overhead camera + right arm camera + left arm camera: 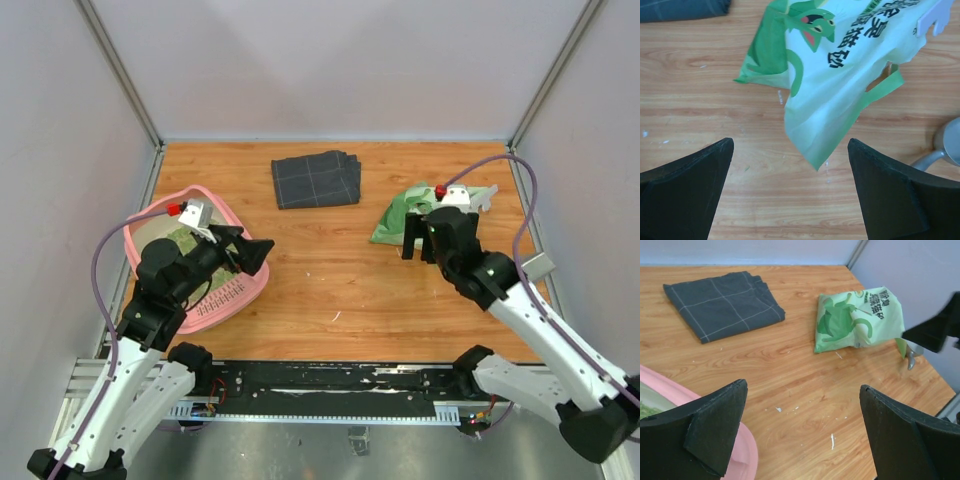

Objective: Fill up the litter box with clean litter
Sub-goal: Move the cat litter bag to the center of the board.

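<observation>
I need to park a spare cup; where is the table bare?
The table is bare in the middle, between the litter box, the grey cloth and the green bag, and along the near edge. Crowded: the right side, where bag, scoop and right gripper cluster.

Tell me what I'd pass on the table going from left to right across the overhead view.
pink litter box → dark grey folded cloth → green-and-white printed bag
</observation>
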Available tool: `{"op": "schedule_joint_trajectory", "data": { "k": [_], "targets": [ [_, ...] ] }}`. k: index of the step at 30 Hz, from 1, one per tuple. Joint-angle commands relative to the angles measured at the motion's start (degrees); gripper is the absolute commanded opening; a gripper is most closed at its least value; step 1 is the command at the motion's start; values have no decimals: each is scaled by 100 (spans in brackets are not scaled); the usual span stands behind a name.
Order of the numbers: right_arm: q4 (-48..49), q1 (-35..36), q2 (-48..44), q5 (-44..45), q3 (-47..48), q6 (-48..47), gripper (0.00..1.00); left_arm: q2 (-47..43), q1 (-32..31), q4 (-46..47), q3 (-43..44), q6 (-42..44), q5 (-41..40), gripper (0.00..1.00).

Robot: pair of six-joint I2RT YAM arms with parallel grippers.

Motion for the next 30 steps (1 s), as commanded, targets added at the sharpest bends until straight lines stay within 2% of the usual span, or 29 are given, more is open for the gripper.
{"op": "schedule_joint_trajectory", "data": {
  "k": [1, 4, 7, 10, 14, 17, 21, 24, 28, 29, 30],
  "targets": [
    [-452, -370, 766, 1067, 352, 444, 98, -34, 62, 313, -73, 16, 504, 98],
    [-401, -945, 972, 1027, 391, 758, 90, -37, 64, 284, -67, 100, 524, 92],
    [66, -1583, 962, 364, 279, 882, 77, -66, 61, 353, -121, 78, 534, 85],
    [533, -2029, 1041, -502, 215, 973, 67, -22, 58, 373, -98, 82, 586, 83],
    [653, -2099, 1246, -744, 274, 1076, 59, 73, 52, 302, -45, 80, 444, 81],
    [657, -2128, 1371, -749, 257, 1192, 55, 198, -17, 185, 96, 141, 221, 71],
    [707, -2131, 1482, -770, 223, 1319, 49, 493, -314, 5, 380, 274, -5, 70],
    [754, -2130, 1509, -989, 250, 1337, 35, 630, -497, -1, 547, 249, -120, 67],
    [758, -2134, 1511, -1466, 296, 1265, 6, 720, -746, -127, 810, 304, -481, 66],
    [755, -2131, 1507, -1640, 305, 1250, 1, 729, -764, -133, 836, 303, -520, 66],
    [755, -2130, 1492, -1818, 316, 1244, 1, 750, -774, -136, 855, 283, -547, 65]
  ]
}}
